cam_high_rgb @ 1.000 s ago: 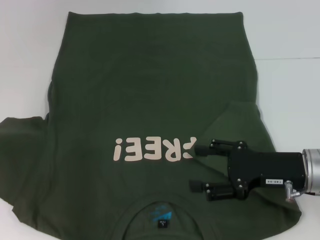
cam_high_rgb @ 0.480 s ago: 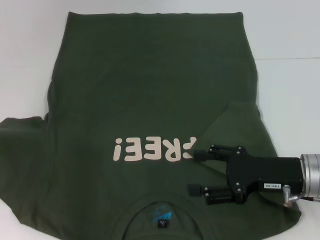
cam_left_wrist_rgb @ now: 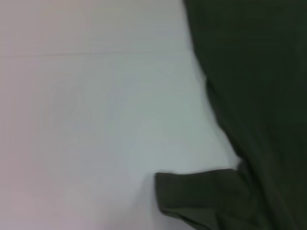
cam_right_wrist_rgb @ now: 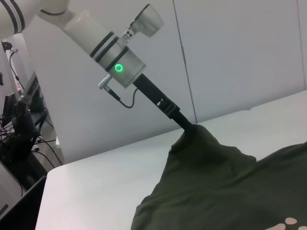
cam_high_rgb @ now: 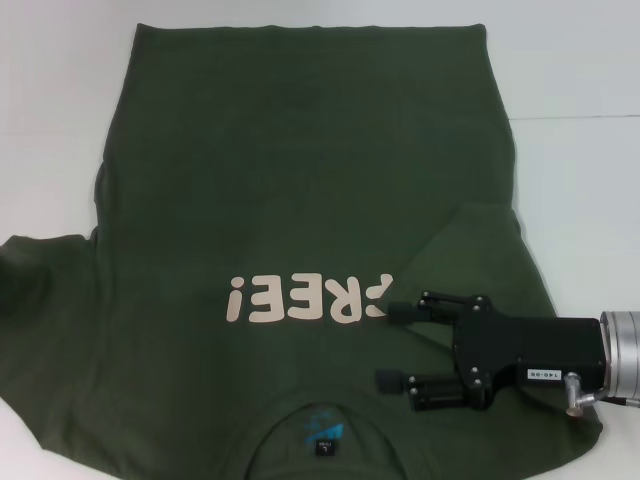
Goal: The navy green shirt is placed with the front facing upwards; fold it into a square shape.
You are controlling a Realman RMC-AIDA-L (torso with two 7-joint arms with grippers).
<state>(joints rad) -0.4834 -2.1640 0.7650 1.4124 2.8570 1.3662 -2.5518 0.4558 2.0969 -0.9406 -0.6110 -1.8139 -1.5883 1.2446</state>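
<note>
Green shirt (cam_high_rgb: 300, 180) sleeve folded inward, the right end effector (cam_high_rgb: 393, 345), fingers apart, is now holding still; left one (cam_right_wrist_rgb: 184, 125) pinching cloth.

Pale "REE!" print upside down on the navy green shirt (cam_high_rgb: 300, 180), first letter hidden

I see a plain white matte tabletop (cam_high_rgb: 570, 70) with a thin seam line (cam_high_rgb: 575, 118) across its far right part. Behind it, my right wrist view gives pale grey wall panels (cam_right_wrist_rgb: 240, 48), plus dark equipment with tangled black cables (cam_right_wrist_rgb: 19, 139) past the table's edge.
</note>
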